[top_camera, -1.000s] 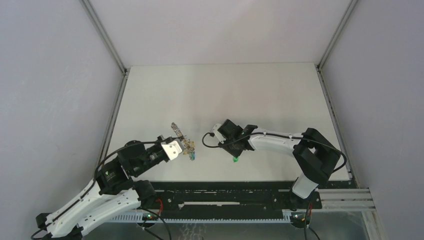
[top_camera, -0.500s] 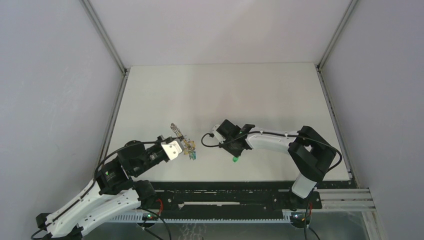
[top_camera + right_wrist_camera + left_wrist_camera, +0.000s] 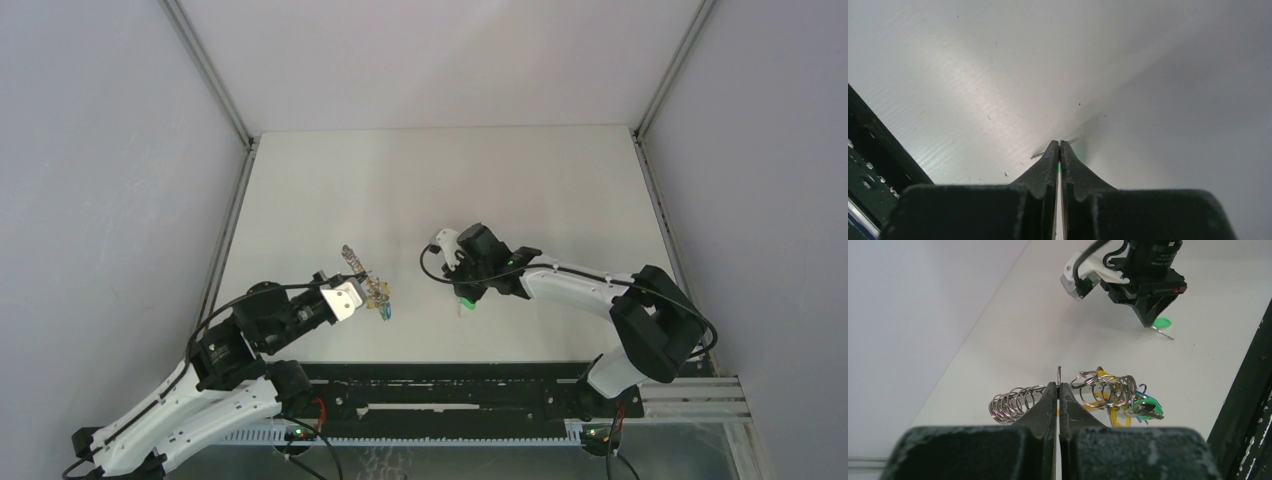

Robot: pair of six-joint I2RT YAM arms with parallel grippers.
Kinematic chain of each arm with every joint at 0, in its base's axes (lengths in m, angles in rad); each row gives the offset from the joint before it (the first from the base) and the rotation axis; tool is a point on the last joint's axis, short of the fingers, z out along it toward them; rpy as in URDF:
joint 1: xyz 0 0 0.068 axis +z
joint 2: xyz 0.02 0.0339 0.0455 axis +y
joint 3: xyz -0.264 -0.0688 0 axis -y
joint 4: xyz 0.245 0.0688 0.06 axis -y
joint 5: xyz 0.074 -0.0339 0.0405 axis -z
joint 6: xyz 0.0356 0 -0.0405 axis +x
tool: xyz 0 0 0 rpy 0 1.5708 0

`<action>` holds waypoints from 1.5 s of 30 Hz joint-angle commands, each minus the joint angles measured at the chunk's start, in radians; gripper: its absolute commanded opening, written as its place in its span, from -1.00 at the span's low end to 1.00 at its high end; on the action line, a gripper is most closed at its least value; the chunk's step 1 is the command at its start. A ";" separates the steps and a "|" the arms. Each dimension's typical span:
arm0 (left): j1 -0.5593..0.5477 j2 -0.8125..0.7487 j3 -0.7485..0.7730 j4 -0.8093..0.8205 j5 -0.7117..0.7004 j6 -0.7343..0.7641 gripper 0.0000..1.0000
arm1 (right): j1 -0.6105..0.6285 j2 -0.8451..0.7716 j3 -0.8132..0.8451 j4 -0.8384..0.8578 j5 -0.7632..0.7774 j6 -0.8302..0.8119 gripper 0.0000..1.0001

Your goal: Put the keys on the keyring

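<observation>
My left gripper [image 3: 1059, 384] is shut on one thin ring of the keyring [image 3: 1105, 390], a chain of silvery rings held well above the table. A yellow band [image 3: 1114, 416] and a green-headed key [image 3: 1147, 409] with a bit of blue hang at the chain's right end. From above, the keyring [image 3: 375, 291] sticks out past my left gripper [image 3: 352, 297]. My right gripper [image 3: 1059, 144] is shut on a loose green key [image 3: 1059, 167]; its metal blade pokes out at the tips. That key [image 3: 462, 303] sits under my right gripper [image 3: 465, 294], right of the keyring.
The black front rail [image 3: 480, 385] runs along the near table edge, close behind both grippers. White walls enclose the table [image 3: 450, 180] on the left, back and right.
My right gripper has shut on the green key and shifted slightly up and away from the front edge, taking the key with it. My left gripper and the keyring have stayed put.
</observation>
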 commanded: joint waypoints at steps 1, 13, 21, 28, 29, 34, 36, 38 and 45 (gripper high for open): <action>0.008 -0.016 -0.015 0.081 0.012 -0.008 -1.00 | -0.063 -0.026 -0.076 0.292 -0.203 0.061 -1.00; 0.008 -0.028 -0.022 0.090 0.007 -0.008 -1.00 | -0.085 0.132 -0.152 0.714 -0.326 0.113 -1.00; 0.008 -0.035 -0.027 0.096 0.000 -0.006 -1.00 | -0.085 0.215 -0.138 0.765 -0.307 0.133 -1.00; 0.008 -0.038 -0.027 0.096 0.005 -0.008 -1.00 | -0.084 0.238 -0.046 0.565 -0.298 0.106 -0.88; 0.008 -0.040 -0.028 0.096 0.004 -0.006 -0.99 | -0.083 0.232 -0.032 0.530 -0.289 0.102 -0.83; 0.008 -0.051 -0.029 0.099 0.001 -0.006 -0.99 | -0.080 0.195 0.053 0.312 -0.264 0.059 -0.61; 0.008 -0.055 -0.029 0.100 0.000 -0.006 -1.00 | -0.080 0.190 0.101 0.221 -0.263 0.045 -0.52; 0.008 -0.057 -0.029 0.100 -0.003 -0.006 -1.00 | -0.082 0.207 0.170 0.101 -0.258 0.025 -0.50; 0.008 -0.070 -0.029 0.101 -0.020 -0.005 -0.99 | -0.071 0.293 0.421 -0.218 -0.259 -0.042 -0.48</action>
